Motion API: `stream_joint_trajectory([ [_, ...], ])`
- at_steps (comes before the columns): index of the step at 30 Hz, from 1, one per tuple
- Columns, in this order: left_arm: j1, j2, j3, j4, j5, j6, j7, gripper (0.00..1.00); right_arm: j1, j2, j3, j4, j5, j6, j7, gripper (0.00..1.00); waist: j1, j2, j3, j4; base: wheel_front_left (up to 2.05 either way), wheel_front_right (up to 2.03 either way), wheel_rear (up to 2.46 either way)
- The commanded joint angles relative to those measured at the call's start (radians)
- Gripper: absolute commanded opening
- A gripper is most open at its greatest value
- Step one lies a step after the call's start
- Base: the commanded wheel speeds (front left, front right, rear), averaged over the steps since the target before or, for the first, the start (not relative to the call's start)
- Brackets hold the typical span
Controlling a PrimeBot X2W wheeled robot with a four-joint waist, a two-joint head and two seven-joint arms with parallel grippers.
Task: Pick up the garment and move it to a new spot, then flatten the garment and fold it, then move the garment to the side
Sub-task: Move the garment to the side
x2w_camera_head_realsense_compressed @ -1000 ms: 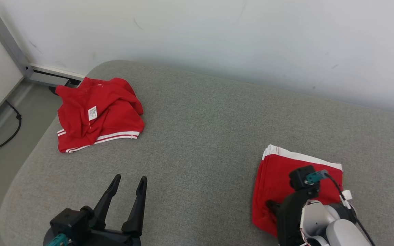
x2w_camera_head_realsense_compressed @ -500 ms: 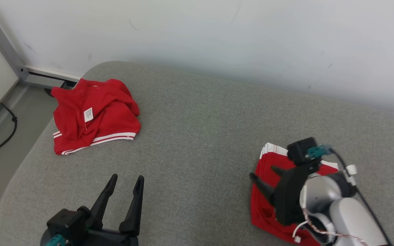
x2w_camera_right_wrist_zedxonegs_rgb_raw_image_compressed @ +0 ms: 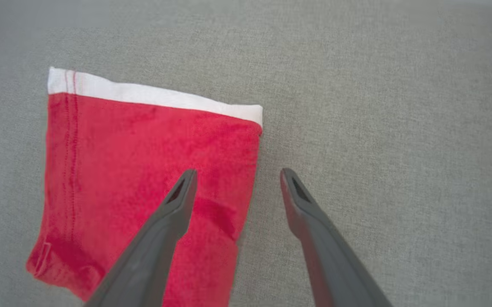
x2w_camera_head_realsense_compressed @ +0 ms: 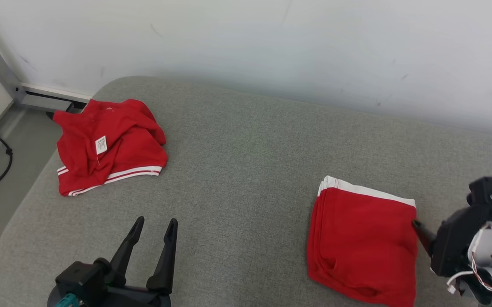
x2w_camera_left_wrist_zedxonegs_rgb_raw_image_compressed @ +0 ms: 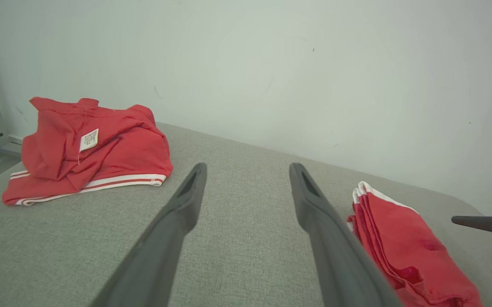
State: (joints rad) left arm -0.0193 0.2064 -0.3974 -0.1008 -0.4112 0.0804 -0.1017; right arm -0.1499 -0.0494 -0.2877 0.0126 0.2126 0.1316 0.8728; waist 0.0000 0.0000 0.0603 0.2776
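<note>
withdrawn off the folded garment point(x2w_camera_head_realsense_compressed: 363, 238), right pincer point(x2w_camera_right_wrist_zedxonegs_rgb_raw_image_compressed: 238, 172) now hangs apart at its right edge.

Left arm point(x2w_camera_head_realsense_compressed: 84, 281) low, jaws apart; right arm point(x2w_camera_head_realsense_compressed: 457, 245) apparently tilted, jaws apart.

I see the folded garment point(x2w_camera_head_realsense_compressed: 363, 243) is red with a white band on one edge and red stitch lines beside it. The crumpled garment point(x2w_camera_head_realsense_compressed: 117, 128) is the same red, with white hem stripes and a white label point(x2w_camera_head_realsense_compressed: 100, 145) with dark print. Worktop point(x2w_camera_head_realsense_compressed: 246, 170) plain grey weave. Wall point(x2w_camera_head_realsense_compressed: 271, 42) off-white, dark scuffs. Left gripper point(x2w_camera_head_realsense_compressed: 155, 221) black, right gripper point(x2w_camera_right_wrist_zedxonegs_rgb_raw_image_compressed: 238, 172) dark grey.
</note>
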Motion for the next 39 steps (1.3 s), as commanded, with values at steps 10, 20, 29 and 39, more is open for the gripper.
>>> stream_joint_trajectory([
  [10,-0.009,0.016,0.0,0.001,-0.005,0.004,-0.004,1.0,0.031,-0.003,0.023,0.136,0.106,-0.002,-0.039,1.0,0.0,0.0,0.009,-0.009,0.0,0.0,0.0],
  [20,-0.017,0.019,-0.01,0.006,-0.003,0.007,-0.001,1.0,-0.016,-0.003,0.046,0.304,0.128,-0.002,-0.07,1.0,0.0,0.0,-0.001,0.026,0.0,0.0,0.0],
  [29,-0.004,0.025,-0.004,0.003,-0.004,0.023,-0.007,1.0,-0.07,0.002,0.08,0.454,0.152,-0.001,-0.096,0.3,0.0,0.0,-0.019,0.054,0.0,0.0,0.0],
  [39,0.017,0.034,0.025,-0.012,-0.021,0.051,-0.015,1.0,-0.128,0.0,0.105,0.509,0.112,-0.001,-0.153,0.0,0.0,0.0,-0.029,0.054,0.0,0.0,0.0],
])
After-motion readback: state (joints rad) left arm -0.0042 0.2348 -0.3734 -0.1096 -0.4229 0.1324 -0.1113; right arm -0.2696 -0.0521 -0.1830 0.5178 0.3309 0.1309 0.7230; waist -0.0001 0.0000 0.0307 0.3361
